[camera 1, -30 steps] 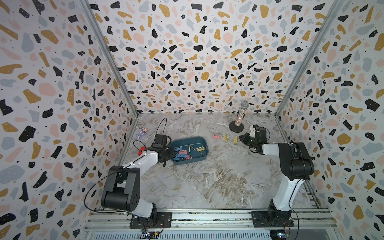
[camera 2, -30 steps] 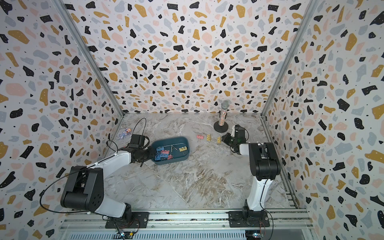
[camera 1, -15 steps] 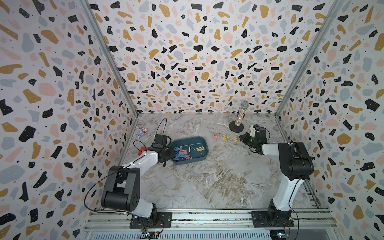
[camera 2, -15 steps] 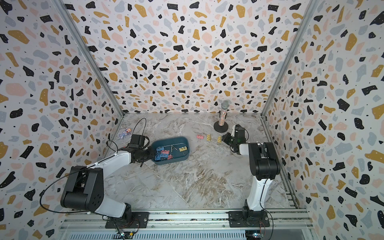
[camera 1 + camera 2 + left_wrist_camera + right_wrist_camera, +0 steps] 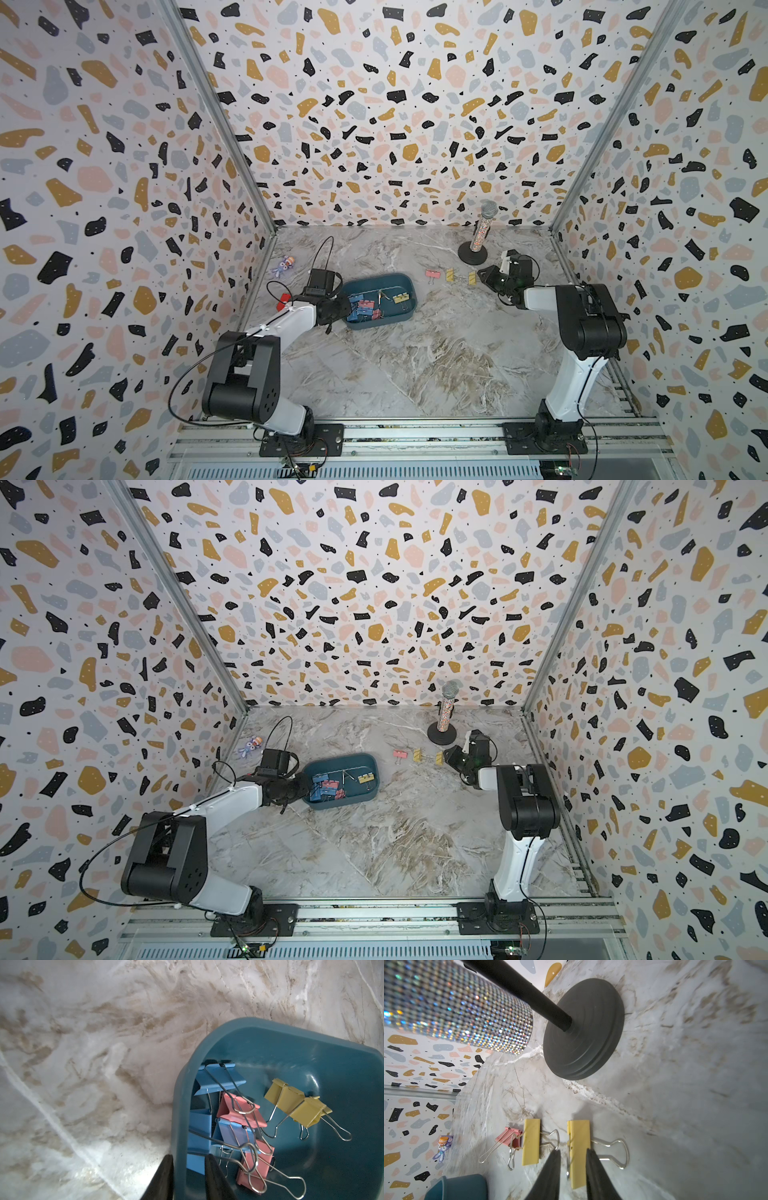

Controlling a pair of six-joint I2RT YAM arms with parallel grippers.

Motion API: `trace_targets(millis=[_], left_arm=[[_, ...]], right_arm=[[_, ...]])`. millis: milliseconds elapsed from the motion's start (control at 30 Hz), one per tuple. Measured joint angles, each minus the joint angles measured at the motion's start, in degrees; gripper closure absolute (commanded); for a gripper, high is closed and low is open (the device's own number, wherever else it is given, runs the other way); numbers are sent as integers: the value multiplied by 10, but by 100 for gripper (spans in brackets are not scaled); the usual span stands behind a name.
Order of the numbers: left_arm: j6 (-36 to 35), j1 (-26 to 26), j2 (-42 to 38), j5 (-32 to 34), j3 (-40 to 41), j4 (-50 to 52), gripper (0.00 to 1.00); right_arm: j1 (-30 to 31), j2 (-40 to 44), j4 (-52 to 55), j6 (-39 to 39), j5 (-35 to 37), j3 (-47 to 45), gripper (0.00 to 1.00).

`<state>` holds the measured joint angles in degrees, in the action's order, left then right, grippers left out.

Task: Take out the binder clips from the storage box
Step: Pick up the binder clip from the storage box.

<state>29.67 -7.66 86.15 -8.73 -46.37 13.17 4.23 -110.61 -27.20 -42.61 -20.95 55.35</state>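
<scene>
The teal storage box [image 5: 376,276] [image 5: 340,756] sits left of the table's middle. It holds several binder clips: blue [image 5: 218,1081], pink [image 5: 239,1109] and yellow [image 5: 284,1095]. My left gripper [image 5: 188,1156] is part open over the storage box's near wall, one finger outside and one inside. Three clips lie in a row on the table at the back right: a pink one [image 5: 432,274], a yellow one [image 5: 449,274] and a second yellow one [image 5: 579,1138]. My right gripper [image 5: 572,1151] straddles that last clip, open, with a gap on one side.
A sparkly microphone [image 5: 482,232] stands on a round black base [image 5: 583,1028] just behind the row of clips. A purple toy figure [image 5: 284,266] and a red block [image 5: 284,300] lie by the left wall. Patterned walls close in three sides.
My right gripper's jaws have parted from the yellow clip, which stays on the table. The left arm and the storage box have not moved.
</scene>
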Motion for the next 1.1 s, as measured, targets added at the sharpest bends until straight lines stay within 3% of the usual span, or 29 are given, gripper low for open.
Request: trace_targets(millis=[133,333,533,800,1100], left_arm=[[0,0,0,0,0,0,71],[0,0,0,0,0,0,71],[1,0,0,0,0,0,71],[2,0,-5,0,0,0,71],[6,0,-5,0,0,-2,71]], right_arm=[[0,25,23,14,15,-2,72],[0,129,77,60,27,-6,74],[40,209,148,130,24,17,73],[177,175,269,268,-7,126,74],[258,80,403,470,-38,232,74]])
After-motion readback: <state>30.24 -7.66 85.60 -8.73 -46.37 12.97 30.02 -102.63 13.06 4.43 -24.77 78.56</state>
